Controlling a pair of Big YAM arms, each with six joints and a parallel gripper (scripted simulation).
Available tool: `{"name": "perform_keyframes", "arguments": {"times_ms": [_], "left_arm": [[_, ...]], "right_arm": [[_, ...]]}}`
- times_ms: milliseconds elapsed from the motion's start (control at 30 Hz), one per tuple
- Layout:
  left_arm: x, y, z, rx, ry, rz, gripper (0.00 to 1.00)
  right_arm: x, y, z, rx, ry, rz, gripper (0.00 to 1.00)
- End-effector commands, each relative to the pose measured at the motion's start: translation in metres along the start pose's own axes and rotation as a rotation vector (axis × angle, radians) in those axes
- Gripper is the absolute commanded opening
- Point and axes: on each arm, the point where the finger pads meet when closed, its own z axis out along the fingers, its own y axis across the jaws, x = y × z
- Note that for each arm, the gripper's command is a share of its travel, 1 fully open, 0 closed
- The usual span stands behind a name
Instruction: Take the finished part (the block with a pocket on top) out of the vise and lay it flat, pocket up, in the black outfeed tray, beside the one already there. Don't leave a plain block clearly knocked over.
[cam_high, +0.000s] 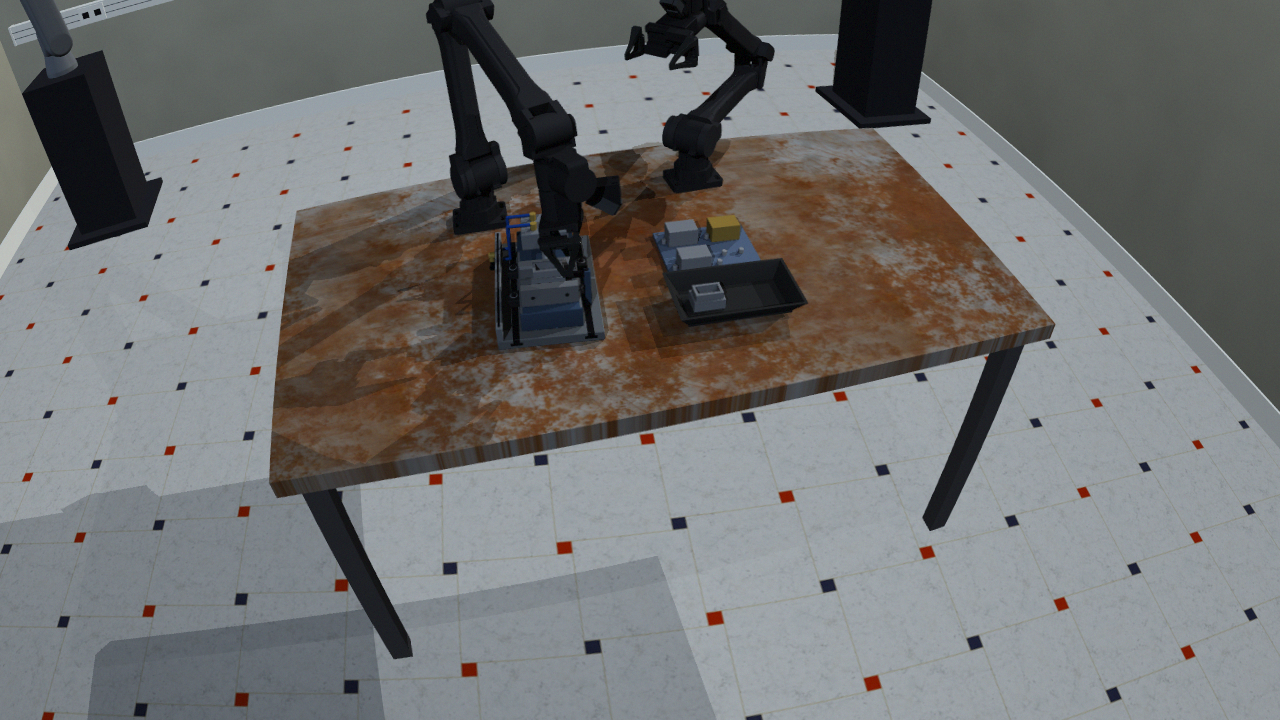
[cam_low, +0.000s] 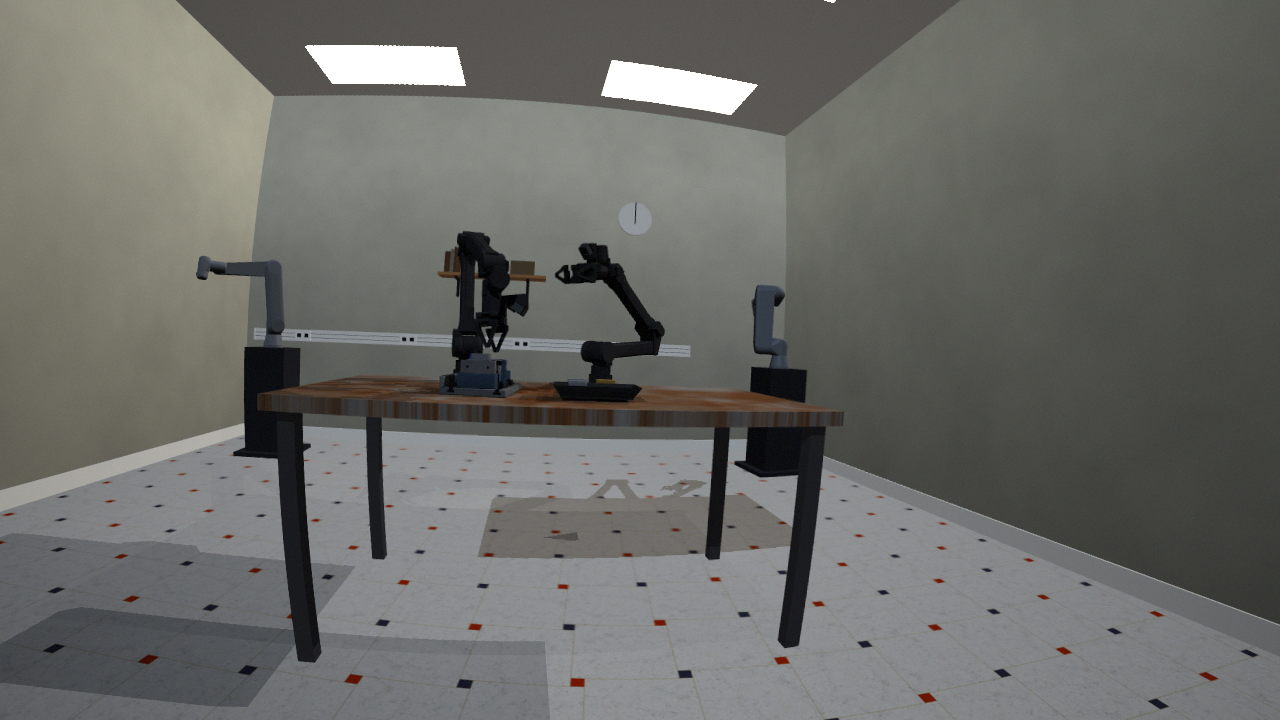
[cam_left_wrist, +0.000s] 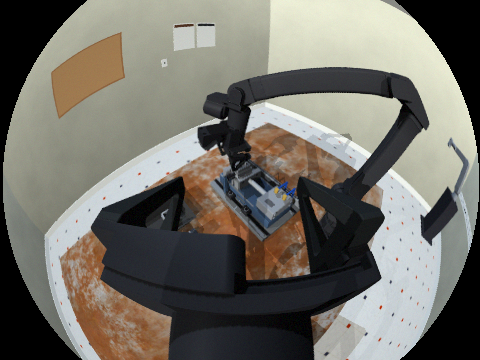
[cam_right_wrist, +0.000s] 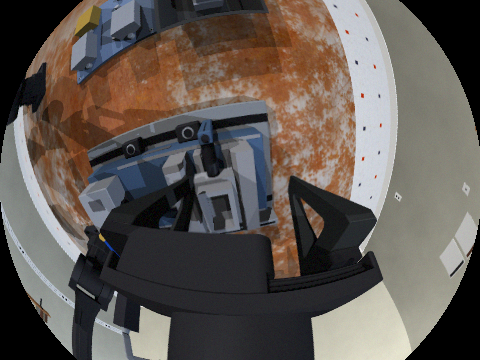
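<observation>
My right gripper (cam_high: 566, 268) (cam_low: 494, 344) (cam_right_wrist: 241, 182) hangs over the vise (cam_high: 550, 315) (cam_low: 478, 379) (cam_left_wrist: 240, 195) (cam_right_wrist: 262, 170), fingers spread, nothing pinched.
The finished part (cam_high: 540, 274) (cam_right_wrist: 232, 200) sits in the vise, its pocket facing up; in my right wrist view it shows between my fingertips, nearer one of them, though I can't tell whether that finger touches it. My left gripper (cam_high: 657, 59) (cam_low: 559, 274) (cam_left_wrist: 240, 183) is raised well apart from the vise, fingers wide and holding nothing. The black outfeed tray (cam_high: 742, 315) (cam_low: 597, 392) (cam_right_wrist: 172, 10) has one pocketed block (cam_high: 708, 298) (cam_right_wrist: 207, 4) at one end, and beside the tray a blue plate (cam_high: 750, 252) (cam_right_wrist: 104, 62) bears two gray blocks and a yellow one.
</observation>
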Motion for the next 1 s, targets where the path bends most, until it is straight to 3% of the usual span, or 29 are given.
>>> {"name": "perform_keyframes", "arguments": {"times_ms": [0, 100, 400, 833, 967], "left_arm": [[-0.018, -0.003, -0.006, 0.009, -0.045, 0.014, 1.00], [-0.018, -0.003, -0.006, 0.010, -0.045, 0.014, 1.00], [-0.018, -0.003, -0.006, 0.010, -0.045, 0.014, 1.00], [-0.018, -0.003, -0.006, 0.010, -0.045, 0.014, 1.00], [-0.018, -0.003, -0.006, 0.010, -0.045, 0.014, 1.00]], "right_arm": [[0.031, 0.006, -0.009, -0.146, 0.094, -0.144, 0.81], [0.032, -0.002, -0.025, -0.127, 0.083, -0.129, 0.81], [0.034, 0.009, 0.001, -0.152, 0.095, -0.119, 0.81], [0.028, -0.007, 0.008, -0.128, 0.083, -0.126, 0.81], [0.033, 0.004, 0.010, -0.138, 0.088, -0.127, 0.48]]}}
